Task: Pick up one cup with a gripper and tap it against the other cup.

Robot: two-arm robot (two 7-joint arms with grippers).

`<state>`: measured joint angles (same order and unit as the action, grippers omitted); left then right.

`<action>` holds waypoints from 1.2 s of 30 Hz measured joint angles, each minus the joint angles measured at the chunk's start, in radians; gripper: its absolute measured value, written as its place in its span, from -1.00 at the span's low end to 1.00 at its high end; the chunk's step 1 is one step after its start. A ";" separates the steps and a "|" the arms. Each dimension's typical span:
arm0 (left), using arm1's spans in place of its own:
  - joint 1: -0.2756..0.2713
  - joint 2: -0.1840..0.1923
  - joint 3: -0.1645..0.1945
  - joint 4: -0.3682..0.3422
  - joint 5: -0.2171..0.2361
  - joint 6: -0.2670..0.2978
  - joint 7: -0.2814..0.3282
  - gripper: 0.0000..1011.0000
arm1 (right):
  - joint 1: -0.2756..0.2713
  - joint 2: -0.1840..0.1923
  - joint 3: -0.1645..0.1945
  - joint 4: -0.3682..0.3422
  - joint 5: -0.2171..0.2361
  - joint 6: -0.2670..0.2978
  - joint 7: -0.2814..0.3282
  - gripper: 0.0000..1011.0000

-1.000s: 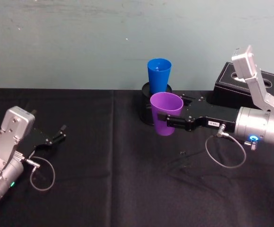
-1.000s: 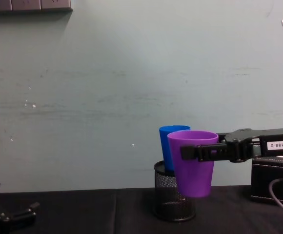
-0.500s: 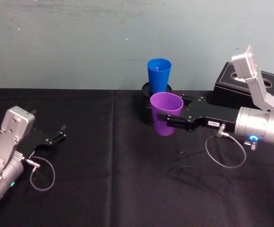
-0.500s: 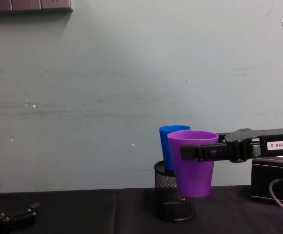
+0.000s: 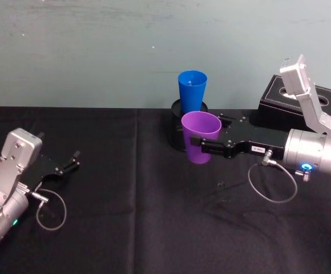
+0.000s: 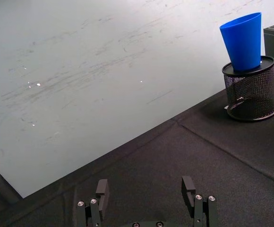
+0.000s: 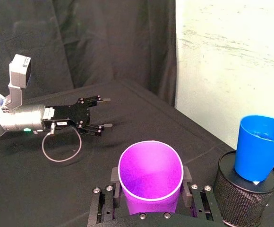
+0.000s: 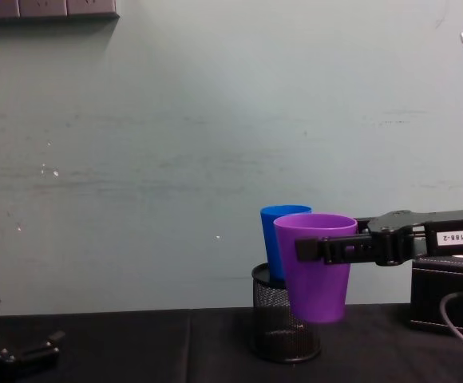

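My right gripper (image 5: 202,146) is shut on the purple cup (image 5: 200,137), holding it upright above the black cloth. From the chest, the purple cup (image 8: 317,267) hangs just in front of the blue cup (image 8: 278,251); whether they touch I cannot tell. The blue cup (image 5: 192,91) stands on a black mesh holder (image 5: 180,132) behind it. In the right wrist view the purple cup (image 7: 150,178) sits between the fingers, the blue cup (image 7: 260,147) beside it. My left gripper (image 5: 71,160) is held open a little above the table at the left, its fingers (image 6: 189,189) apart.
A black box (image 5: 302,101) stands at the back right by the wall. A loose cable (image 5: 273,184) loops under my right arm. The black cloth (image 5: 137,222) covers the whole table, with open room in the middle and front.
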<state>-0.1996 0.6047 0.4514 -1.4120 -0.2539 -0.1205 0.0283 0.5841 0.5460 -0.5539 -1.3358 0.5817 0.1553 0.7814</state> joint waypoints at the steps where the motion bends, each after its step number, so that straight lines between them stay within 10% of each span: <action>1: 0.000 0.000 0.000 0.000 0.000 0.000 0.000 1.00 | 0.000 0.000 0.000 0.000 0.000 0.000 0.000 0.45; 16: 0.000 0.000 0.000 0.000 0.000 0.000 0.000 1.00 | 0.038 -0.034 -0.030 0.076 -0.013 -0.033 -0.007 0.45; 36: 0.000 0.000 0.000 0.000 0.000 0.000 0.000 1.00 | 0.207 -0.244 -0.025 0.484 -0.071 -0.175 -0.040 0.45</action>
<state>-0.1996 0.6047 0.4514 -1.4119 -0.2539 -0.1205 0.0283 0.7913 0.3025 -0.5793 -0.8520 0.5109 -0.0196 0.7418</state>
